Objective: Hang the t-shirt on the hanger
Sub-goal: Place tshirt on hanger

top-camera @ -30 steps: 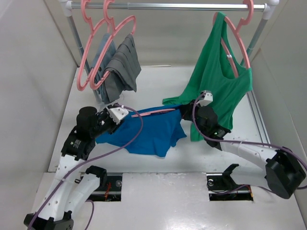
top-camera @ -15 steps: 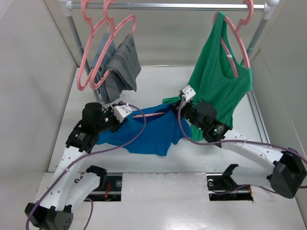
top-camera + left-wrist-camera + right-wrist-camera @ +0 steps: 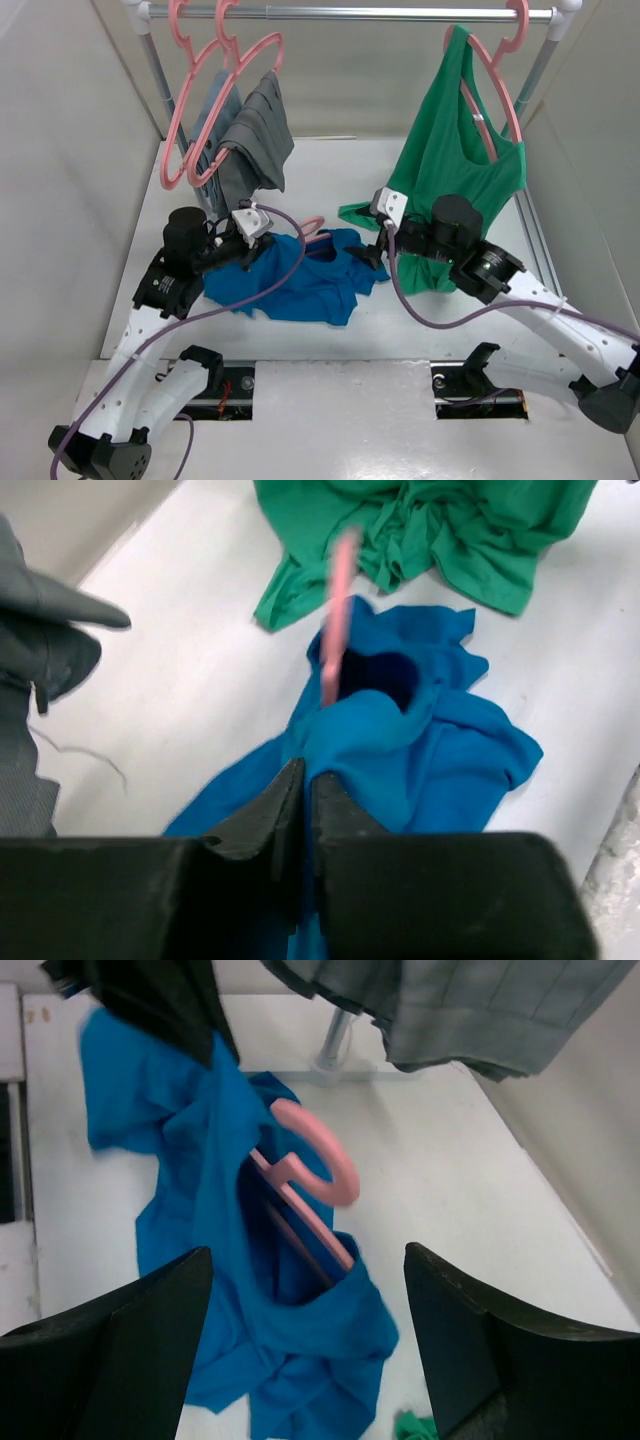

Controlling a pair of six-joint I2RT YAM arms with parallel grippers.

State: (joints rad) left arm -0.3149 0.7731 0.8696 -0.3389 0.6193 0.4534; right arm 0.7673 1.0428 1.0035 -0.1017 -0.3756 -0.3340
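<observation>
White table (image 3: 330,190) under t-shirt (image 3: 300,285); pale, perhaps panelled walls (image 3: 60,180)

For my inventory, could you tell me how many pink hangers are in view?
4. Two left hangers on the rail carry grey garments, the right hanger holds the green top, the fourth hanger lies partly inside the t-shirt. Others could be hidden.

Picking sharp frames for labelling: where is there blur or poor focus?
Left wrist: hanger smeared by motion, left pincer dark and soft. Right wrist: hanger hook crisp, right pincer out of focus. Top: sharp, evenly lit.
</observation>
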